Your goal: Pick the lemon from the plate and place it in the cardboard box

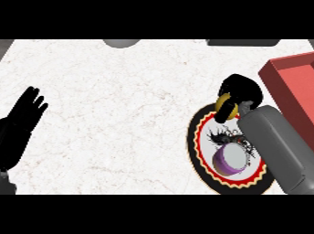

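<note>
The yellow lemon shows in part under my right hand, whose fingers are curled round it just above the plate's far edge. The plate is round, with a black rim, a red zigzag ring and a white middle bearing a dark figure and a purple-edged patch. The reddish open box stands right of the hand, running along the counter's right side. My left hand rests open at the left edge, fingers up.
The counter top is white marble. A grey round object and a dark object lie at the far edge. My right forearm covers the plate's right part.
</note>
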Tool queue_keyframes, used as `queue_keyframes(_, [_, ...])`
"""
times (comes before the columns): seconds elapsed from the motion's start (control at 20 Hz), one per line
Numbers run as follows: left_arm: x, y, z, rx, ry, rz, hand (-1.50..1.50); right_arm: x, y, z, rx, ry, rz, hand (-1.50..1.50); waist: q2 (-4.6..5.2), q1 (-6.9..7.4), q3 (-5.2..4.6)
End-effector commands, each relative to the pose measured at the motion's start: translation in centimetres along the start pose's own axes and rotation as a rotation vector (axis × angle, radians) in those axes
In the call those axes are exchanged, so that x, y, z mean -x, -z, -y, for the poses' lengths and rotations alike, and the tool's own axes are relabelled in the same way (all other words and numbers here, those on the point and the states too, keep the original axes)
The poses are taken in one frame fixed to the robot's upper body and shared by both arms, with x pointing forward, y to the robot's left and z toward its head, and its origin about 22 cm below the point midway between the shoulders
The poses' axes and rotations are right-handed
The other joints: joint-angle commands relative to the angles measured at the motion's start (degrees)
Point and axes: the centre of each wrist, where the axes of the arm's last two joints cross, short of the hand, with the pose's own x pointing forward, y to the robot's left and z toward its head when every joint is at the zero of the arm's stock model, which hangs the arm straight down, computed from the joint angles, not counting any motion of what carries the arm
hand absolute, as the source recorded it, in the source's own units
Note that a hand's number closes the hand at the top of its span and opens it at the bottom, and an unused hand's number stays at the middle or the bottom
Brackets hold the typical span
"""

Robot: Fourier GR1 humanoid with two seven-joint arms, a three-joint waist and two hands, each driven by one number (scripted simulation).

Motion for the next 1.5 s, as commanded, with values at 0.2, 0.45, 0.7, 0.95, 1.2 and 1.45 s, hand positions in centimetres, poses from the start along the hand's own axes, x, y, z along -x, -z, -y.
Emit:
queue_keyframes(0.2, [-1.1,1.3,-0.9,-0.032,0.018,0.005,0.0,-2.9,-3.2,2.3,0.221,-0.006,0.045,1.5,-0.28,-0.89,-0.04])
queue_keyframes(0.45, [0.9,-0.2,-1.5,-0.016,0.005,0.0,0.0,-4.4,-6.8,8.5,0.399,0.029,0.119,1.5,-0.42,-0.72,-0.06])
queue_keyframes(0.7, [0.8,-0.2,1.0,-0.018,0.001,-0.014,0.0,-4.1,-11.0,13.2,0.597,0.041,0.063,1.5,-0.59,-1.4,-0.05])
queue_keyframes(0.95, [1.6,-0.6,0.2,-0.005,0.002,-0.01,0.0,-4.1,-12.9,15.1,0.727,0.12,-0.075,1.5,-0.4,-0.85,-0.06])
queue_keyframes(1.2, [0.8,-0.5,-0.7,-0.006,-0.004,-0.011,0.0,-0.7,-12.8,19.9,0.786,0.134,-0.157,1.5,-0.28,-0.76,-0.04])
queue_keyframes(1.45, [-0.1,0.1,-0.4,-0.014,0.011,-0.006,0.0,3.2,-11.8,20.7,0.779,0.112,-0.204,1.5,-0.22,-0.85,-0.02])
